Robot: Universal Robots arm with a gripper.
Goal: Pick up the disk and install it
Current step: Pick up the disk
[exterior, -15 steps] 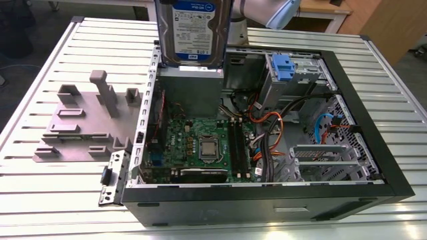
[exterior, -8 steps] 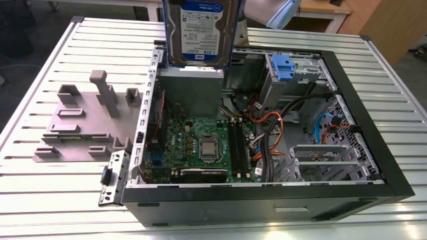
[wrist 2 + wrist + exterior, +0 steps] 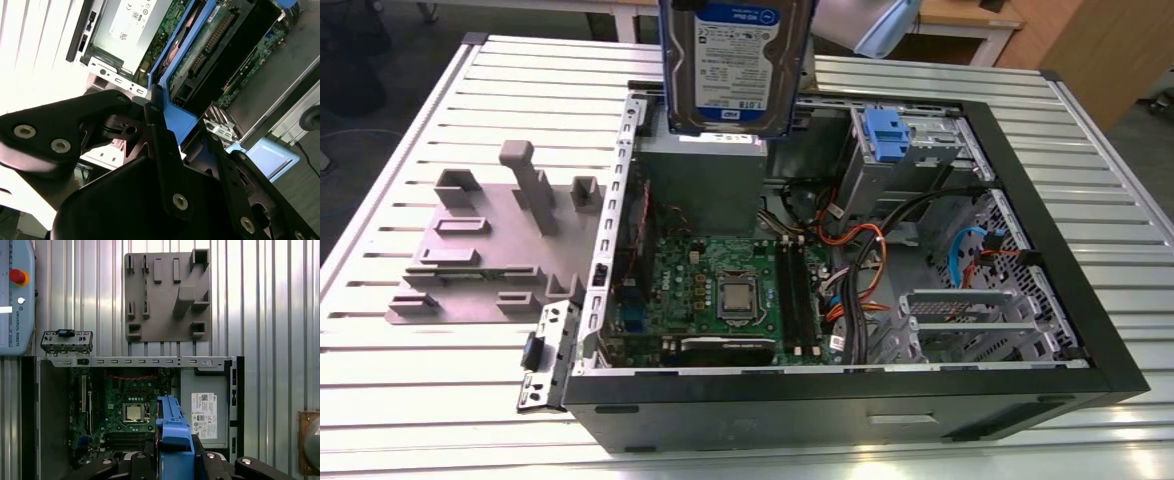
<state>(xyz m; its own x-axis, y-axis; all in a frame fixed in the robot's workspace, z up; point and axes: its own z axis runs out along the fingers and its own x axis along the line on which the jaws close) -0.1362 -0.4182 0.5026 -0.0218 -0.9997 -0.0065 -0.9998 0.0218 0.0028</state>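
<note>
The disk (image 3: 736,65) hangs upright high above the open computer case (image 3: 1067,200), near the case's back wall in the exterior view. Its silver face with the blue-and-white label is turned toward that camera. In both wrist views my black gripper (image 3: 160,112) (image 3: 172,460) is shut on the disk's blue carrier frame (image 3: 177,117) (image 3: 175,427), one finger on each side. The disk's green circuit-board side (image 3: 210,45) shows in the second wrist view. The disk touches nothing in the case below.
Inside the case lie the motherboard (image 3: 720,290), a grey power supply box (image 3: 207,410) with a white sticker, cables, and a drive bay (image 3: 907,150) with a blue latch (image 3: 886,135). A grey fixture plate (image 3: 494,250) sits on the slatted table (image 3: 427,400). A pendant (image 3: 15,295) lies beside the case.
</note>
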